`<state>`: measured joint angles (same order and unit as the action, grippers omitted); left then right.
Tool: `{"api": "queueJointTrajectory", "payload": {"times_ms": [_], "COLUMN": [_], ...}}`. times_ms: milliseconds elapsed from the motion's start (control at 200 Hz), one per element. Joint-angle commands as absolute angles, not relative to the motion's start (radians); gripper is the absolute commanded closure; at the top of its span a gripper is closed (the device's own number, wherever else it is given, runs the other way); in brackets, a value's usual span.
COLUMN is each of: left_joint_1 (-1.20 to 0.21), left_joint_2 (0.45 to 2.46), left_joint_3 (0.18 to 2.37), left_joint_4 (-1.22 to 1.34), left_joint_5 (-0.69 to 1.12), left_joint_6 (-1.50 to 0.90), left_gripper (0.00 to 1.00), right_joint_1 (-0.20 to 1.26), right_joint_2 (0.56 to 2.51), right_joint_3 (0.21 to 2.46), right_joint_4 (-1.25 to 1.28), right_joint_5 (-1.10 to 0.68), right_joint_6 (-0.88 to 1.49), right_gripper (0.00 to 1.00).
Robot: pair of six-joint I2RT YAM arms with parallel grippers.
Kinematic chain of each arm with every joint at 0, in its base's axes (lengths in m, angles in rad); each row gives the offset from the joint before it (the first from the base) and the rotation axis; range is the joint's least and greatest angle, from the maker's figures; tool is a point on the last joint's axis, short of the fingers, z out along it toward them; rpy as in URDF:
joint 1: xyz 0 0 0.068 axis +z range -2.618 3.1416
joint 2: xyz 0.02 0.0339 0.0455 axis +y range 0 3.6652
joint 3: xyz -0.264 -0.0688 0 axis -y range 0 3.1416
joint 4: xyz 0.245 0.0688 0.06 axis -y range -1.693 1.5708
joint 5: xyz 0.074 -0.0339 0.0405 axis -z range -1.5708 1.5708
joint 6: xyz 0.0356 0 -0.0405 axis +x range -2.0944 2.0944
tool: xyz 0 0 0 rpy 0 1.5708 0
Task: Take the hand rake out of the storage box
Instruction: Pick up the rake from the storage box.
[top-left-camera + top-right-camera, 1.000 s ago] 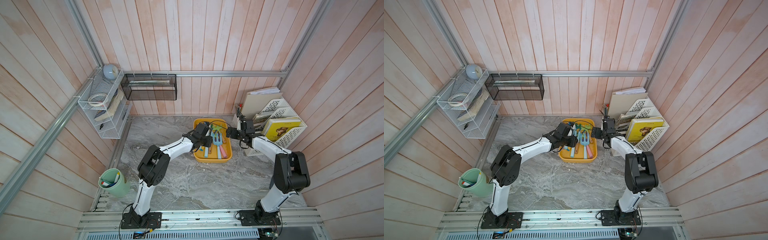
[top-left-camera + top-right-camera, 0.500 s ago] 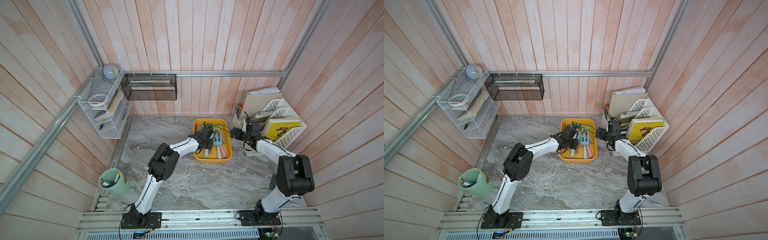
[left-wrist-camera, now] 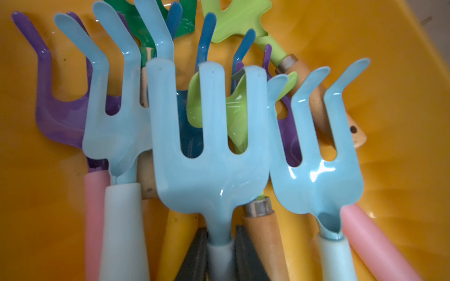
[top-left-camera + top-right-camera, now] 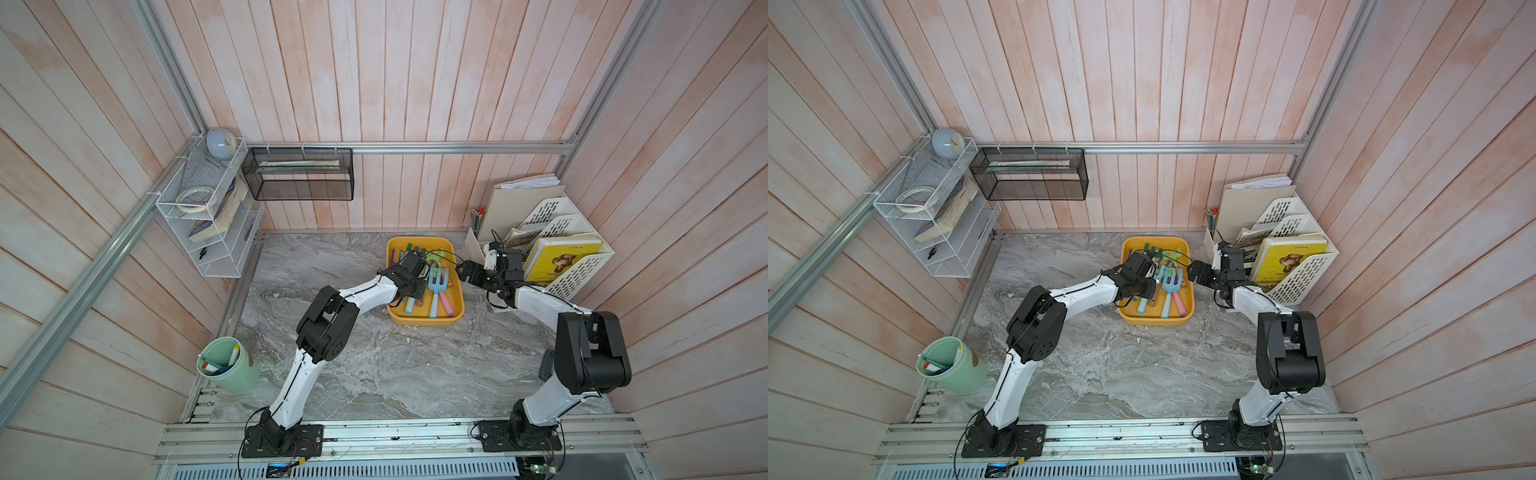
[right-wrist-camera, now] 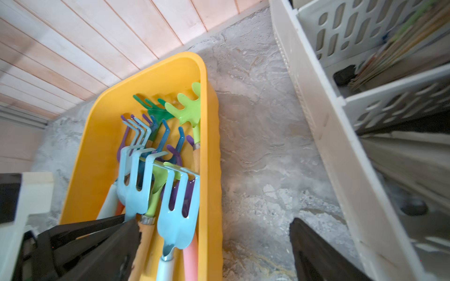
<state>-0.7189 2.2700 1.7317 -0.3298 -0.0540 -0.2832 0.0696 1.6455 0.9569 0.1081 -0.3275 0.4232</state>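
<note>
Tightly closed left pincer around hand rake handle.

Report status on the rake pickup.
Left gripper shut on hand rake handle. Right gripper open, beside storage box. Rake not yet out; other rakes packed against it.

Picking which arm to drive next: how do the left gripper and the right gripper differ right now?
The left gripper has its jaws shut on the neck of a light blue hand rake; the right gripper has its jaws open and holds nothing. The left gripper reaches into the storage box; the right gripper hangs at its rim, on the white file rack's side. Both have black jaws.
</note>
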Motion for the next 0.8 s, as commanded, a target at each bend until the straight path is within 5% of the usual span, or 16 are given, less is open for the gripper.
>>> {"api": "queueJointTrajectory", "payload": {"times_ms": [0, 535, 795], "left_joint_1": [-0.715, -0.532, -0.541], "left_joint_2": [2.188, 1.896, 1.908], "left_joint_3": [1.683, 1.257, 1.262], "left_joint_4": [-0.286, 0.299, 0.32], "left_joint_5": [0.001, 0.699, 0.751], "left_joint_6": [-0.246, -0.383, -0.39], "left_gripper": [0.92, 0.94, 0.94], "right_joint_1": [0.059, 0.068, 0.157], "right_joint_2": [1.611, 1.71, 1.711], "right_joint_3": [0.927, 0.764, 0.856], "right_joint_4": [0.226, 1.017, 0.839], "right_joint_5": [-0.494, -0.986, -0.914], "right_joint_6": [0.477, 0.91, 0.799], "right_gripper": [0.02, 0.16, 0.23]}}
